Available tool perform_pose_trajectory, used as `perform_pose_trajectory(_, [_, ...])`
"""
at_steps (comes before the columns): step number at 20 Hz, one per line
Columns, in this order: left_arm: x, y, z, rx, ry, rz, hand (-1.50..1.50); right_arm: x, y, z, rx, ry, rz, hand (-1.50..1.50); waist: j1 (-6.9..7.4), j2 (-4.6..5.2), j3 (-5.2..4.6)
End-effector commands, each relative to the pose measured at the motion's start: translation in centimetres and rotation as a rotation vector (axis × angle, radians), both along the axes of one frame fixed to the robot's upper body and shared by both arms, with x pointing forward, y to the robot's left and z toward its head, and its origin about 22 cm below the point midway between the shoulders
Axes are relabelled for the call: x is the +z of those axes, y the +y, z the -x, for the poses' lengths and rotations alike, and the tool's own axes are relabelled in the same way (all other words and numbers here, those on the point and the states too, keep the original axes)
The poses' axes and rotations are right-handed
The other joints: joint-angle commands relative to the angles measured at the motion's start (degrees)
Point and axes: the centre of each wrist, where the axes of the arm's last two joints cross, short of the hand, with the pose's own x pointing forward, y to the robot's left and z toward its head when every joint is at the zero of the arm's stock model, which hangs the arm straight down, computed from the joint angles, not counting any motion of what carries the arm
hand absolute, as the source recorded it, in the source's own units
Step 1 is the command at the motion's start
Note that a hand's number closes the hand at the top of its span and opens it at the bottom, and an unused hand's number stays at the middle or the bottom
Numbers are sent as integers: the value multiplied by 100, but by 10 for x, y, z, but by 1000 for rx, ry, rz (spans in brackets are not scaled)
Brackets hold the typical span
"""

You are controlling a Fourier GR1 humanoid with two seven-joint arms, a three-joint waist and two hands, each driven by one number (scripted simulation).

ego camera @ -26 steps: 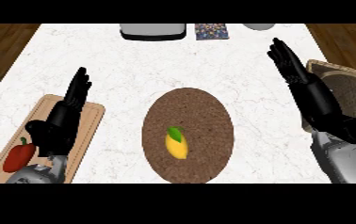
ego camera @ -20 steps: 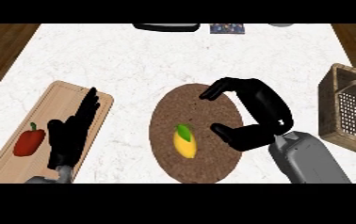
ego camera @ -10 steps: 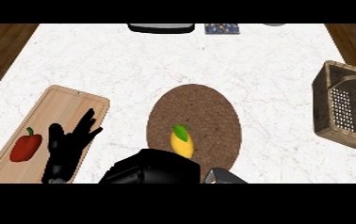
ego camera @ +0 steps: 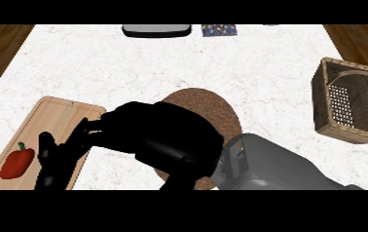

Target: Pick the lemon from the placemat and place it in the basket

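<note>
The right hand (ego camera: 161, 138) covers the placemat (ego camera: 215, 109) at lower centre, hiding the lemon; its axis and the grip cannot be told. The left hand (ego camera: 57, 160) rests open at lower left.

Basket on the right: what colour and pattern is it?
The basket is brown woven wicker with a pale mesh-like inside, seen in the head view.

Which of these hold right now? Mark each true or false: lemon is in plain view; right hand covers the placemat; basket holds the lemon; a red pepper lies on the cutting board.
1. Lemon in plain view: false, the right hand hides that spot.
2. Right hand covers the placemat: true.
3. Basket holds the lemon: false, it shows nothing inside.
4. Red pepper lies on the cutting board: true.
</note>
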Motion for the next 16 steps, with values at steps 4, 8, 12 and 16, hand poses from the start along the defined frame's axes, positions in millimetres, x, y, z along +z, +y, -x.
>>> perform_pose_trajectory(4, [-11,13,13,3,90,5,0,103,-19,-7,-59,-190,255,-150,52,54,-44])
perform_pose_trajectory(8, [-26,-6,19,5,84,5,0,121,-36,-20,-1,-141,488,-150,2,68,-47])
perform_pose_trajectory(12, [-22,-3,10,28,87,0,0,139,-53,-25,5,-134,634,-150,-20,77,-39])
perform_pose_trajectory(16, [-24,1,-1,18,67,-18,0,161,-47,-26,14,-148,687,-150,0,86,-43])
